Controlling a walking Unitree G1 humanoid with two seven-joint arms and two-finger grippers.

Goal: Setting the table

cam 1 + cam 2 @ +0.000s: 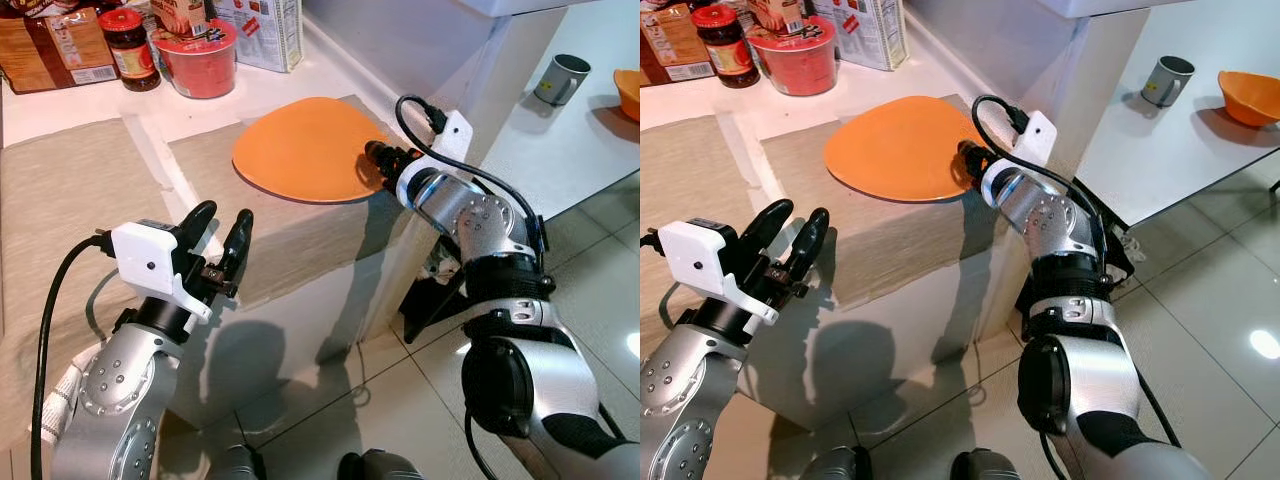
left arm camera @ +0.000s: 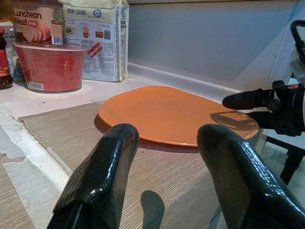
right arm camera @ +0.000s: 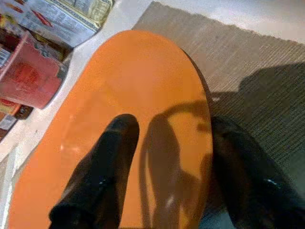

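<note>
Surface point(image 1: 290, 75) white, with beige woven mat point(image 1: 300, 240) at its front edge. Orange plate point(image 1: 305, 150) lies flat on the mat near the surface's right corner. Right gripper point(image 1: 378, 165) at the plate's right rim, fingers spread, one over the plate, one past the rim on the mat side; no clamp yet. Left gripper point(image 1: 222, 230) open and empty, hovering over the mat, near side of plate. Red tub point(image 1: 200, 60), jar point(image 1: 130, 45), boxes at back.

Bare woven mat point(image 1: 300, 245) open before the orange plate point(image 1: 305, 148); red tub point(image 1: 198, 60) and jar point(image 1: 131, 48) behind.
</note>
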